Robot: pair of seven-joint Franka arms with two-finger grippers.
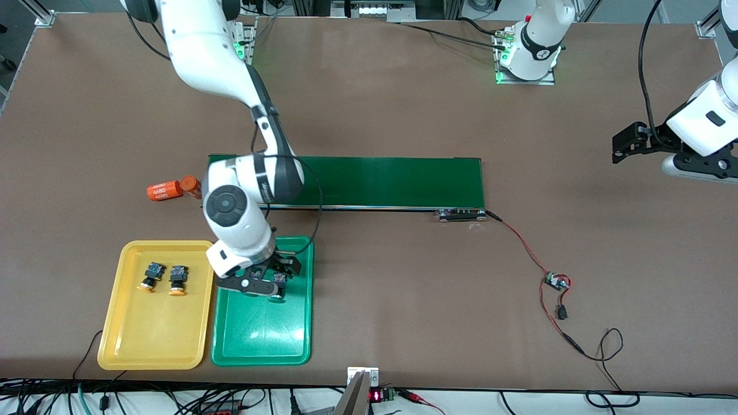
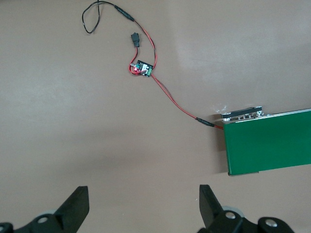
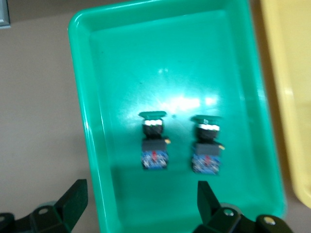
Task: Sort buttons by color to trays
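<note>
Two orange-capped buttons [image 1: 151, 276] [image 1: 179, 280] lie in the yellow tray [image 1: 150, 346]. Two green-capped buttons [image 3: 154, 141] [image 3: 207, 143] lie side by side in the green tray [image 3: 175, 58]; in the front view only one [image 1: 280, 281] shows beside the right hand. My right gripper [image 1: 271, 275] hangs open and empty over the part of the green tray [image 1: 262, 334] nearest the conveyor, above the green buttons; it also shows in its wrist view [image 3: 141, 204]. My left gripper [image 1: 625, 144] waits open and empty over bare table at the left arm's end [image 2: 143, 204].
A long dark-green conveyor belt [image 1: 375, 181] lies across the table's middle, its end in the left wrist view [image 2: 272, 145]. Two orange cylinders [image 1: 164, 190] [image 1: 190, 185] lie at its right-arm end. A small circuit board with red-black wires [image 1: 556, 282] [image 2: 142, 69] trails from its other end.
</note>
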